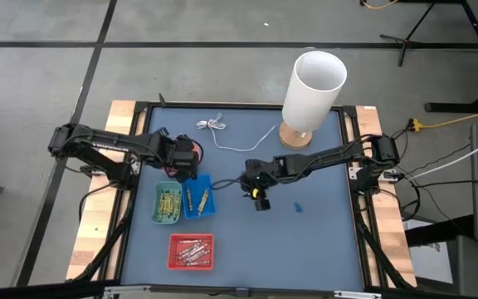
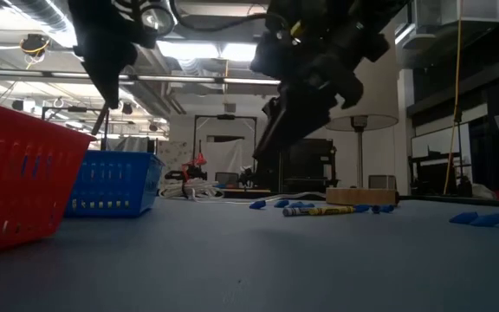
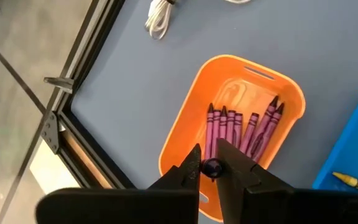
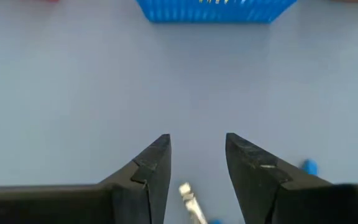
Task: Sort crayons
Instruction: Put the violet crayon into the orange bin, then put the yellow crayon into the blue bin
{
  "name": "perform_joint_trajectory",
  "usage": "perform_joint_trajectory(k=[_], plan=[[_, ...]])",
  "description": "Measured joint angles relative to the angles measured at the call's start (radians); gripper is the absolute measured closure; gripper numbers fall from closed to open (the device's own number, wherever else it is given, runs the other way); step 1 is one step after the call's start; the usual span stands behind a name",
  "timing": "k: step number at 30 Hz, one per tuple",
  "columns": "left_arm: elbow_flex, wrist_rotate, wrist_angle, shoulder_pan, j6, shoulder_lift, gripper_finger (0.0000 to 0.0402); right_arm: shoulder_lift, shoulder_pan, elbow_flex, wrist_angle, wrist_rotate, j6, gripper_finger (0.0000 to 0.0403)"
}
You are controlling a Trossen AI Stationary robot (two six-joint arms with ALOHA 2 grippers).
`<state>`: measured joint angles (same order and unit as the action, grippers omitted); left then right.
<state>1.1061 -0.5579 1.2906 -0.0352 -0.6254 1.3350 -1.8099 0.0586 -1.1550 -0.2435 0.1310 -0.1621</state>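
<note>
Two arms work over the bench in the high view: the left gripper hangs over the back end of the row of trays, hiding what lies beneath it, while the right gripper sits mid-bench, just beside the blue tray and nearer to any loose crayon there. Low view: a yellow crayon lies flat on the bench among blue bits, its long axis running across the picture, below the dark mass of an arm. Left wrist view: the left fingers are nearly closed on a purple crayon seen end-on, held directly above an orange tray where more purple crayons lie side by side lengthwise. Right wrist view: the right fingers stand apart and empty, and a pale crayon end lies on the bench between them, slanted to the gap, so I judge a small wrist turn is needed before closing.
</note>
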Motion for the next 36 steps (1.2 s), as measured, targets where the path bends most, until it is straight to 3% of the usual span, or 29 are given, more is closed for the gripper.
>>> perform_joint_trajectory(k=[5,13,27,36], plan=[[0.0,0.0,0.0,0.015,0.0,0.0,0.0356,0.0,0.0,0.0,-0.072,-0.001,0.0,0.0251],[0.0,0.0,-0.001,0.017,0.0,0.0,0.0307,0.0,0.0,0.0,-0.172,-0.091,-0.001,0.0251],[0.0,-0.001,-0.035,0.017,0.0,0.0,0.0303,0.0,0.0,0.001,-0.471,-0.239,-0.003,0.0251],[0.0,-0.001,-0.055,0.017,0.0,0.0,0.0302,-0.006,-0.001,0.04,-0.462,-0.268,-0.054,0.0251]])
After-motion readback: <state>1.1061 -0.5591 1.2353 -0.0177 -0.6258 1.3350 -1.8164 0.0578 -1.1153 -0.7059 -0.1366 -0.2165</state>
